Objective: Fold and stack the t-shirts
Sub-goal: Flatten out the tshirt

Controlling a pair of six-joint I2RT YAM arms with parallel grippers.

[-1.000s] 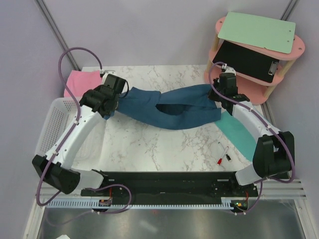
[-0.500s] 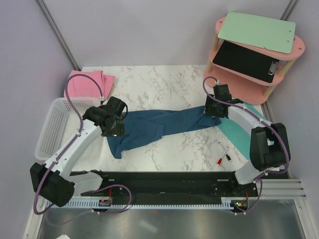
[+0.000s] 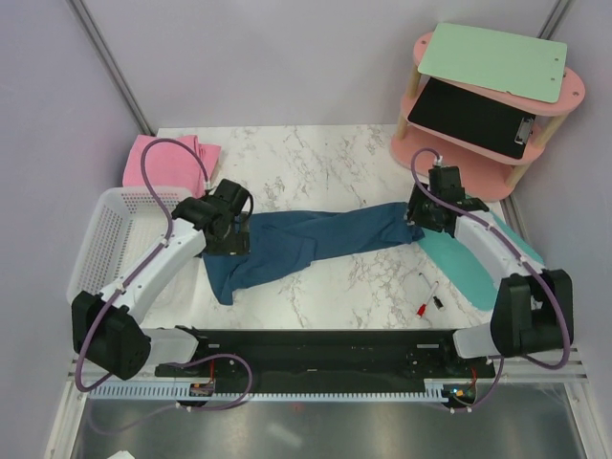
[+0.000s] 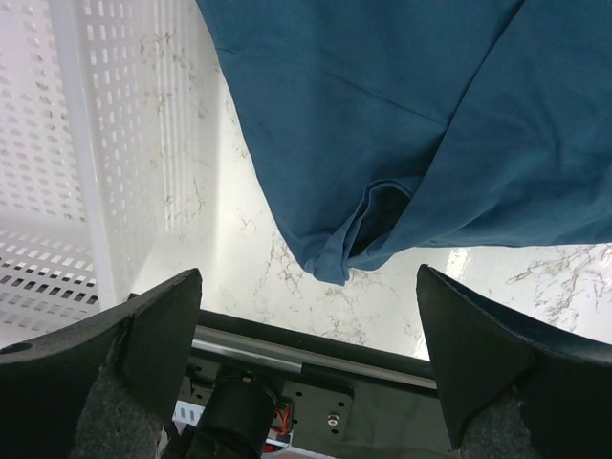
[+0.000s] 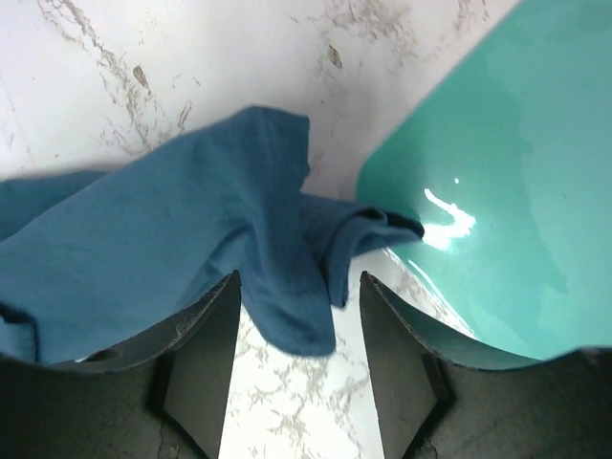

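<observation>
Blue shirt (image 3: 316, 244): crumpled across the table (image 3: 316, 153), between the arms.
Pink shirt (image 3: 163, 158): far-left corner, seen in the top view only.
Left gripper (image 4: 311, 306): spread wide over the blue shirt's hem.
Right gripper (image 5: 299, 325): released; its wrist view shows the shirt's tip touching the mat (image 5: 478, 191).

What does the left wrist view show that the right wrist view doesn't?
Only the left wrist: the basket beside the blue shirt, and the black base rail. Only the right wrist: the turquoise mat, with one end of the blue shirt reaching its edge. Both: the blue shirt lying on the marble table, with the left tool and the right tool open and empty above it.
</observation>
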